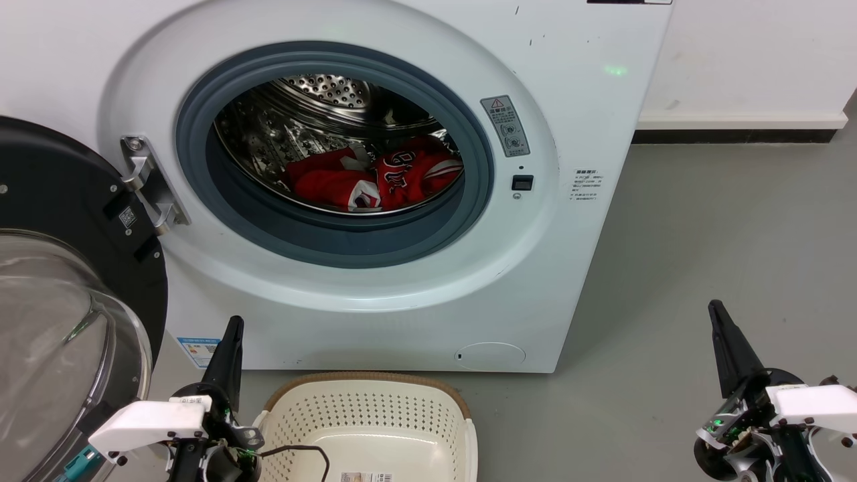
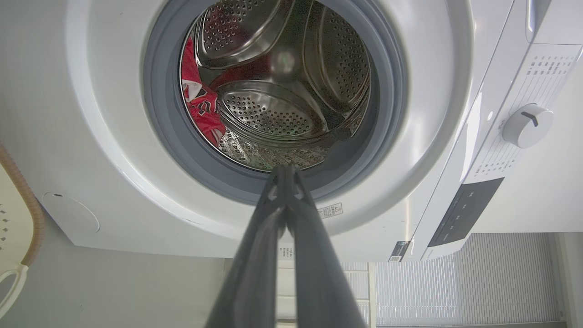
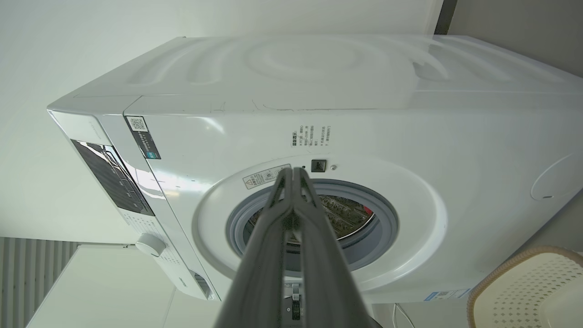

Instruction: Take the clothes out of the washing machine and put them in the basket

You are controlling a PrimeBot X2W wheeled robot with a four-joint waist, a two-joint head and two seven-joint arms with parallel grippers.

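The white washing machine (image 1: 402, 281) stands with its door (image 1: 60, 268) swung open to the left. Red clothes (image 1: 375, 177) with white trim lie at the bottom of its steel drum (image 1: 321, 100); a red piece of the clothes (image 2: 200, 109) also shows in the left wrist view. The cream basket (image 1: 368, 408) with a brown rim sits on the floor before the machine, with nothing red in it. My left gripper (image 1: 231, 335) is shut and holds nothing, low beside the basket's left. My right gripper (image 1: 720, 321) is shut and bare at the lower right, well away from the porthole.
Grey floor (image 1: 703, 254) stretches to the right of the machine up to a white wall with a dark skirting (image 1: 736, 136). A black cable (image 1: 301, 452) lies over the basket's near edge. The open door's glass bowl (image 1: 53, 348) bulges out at the left.
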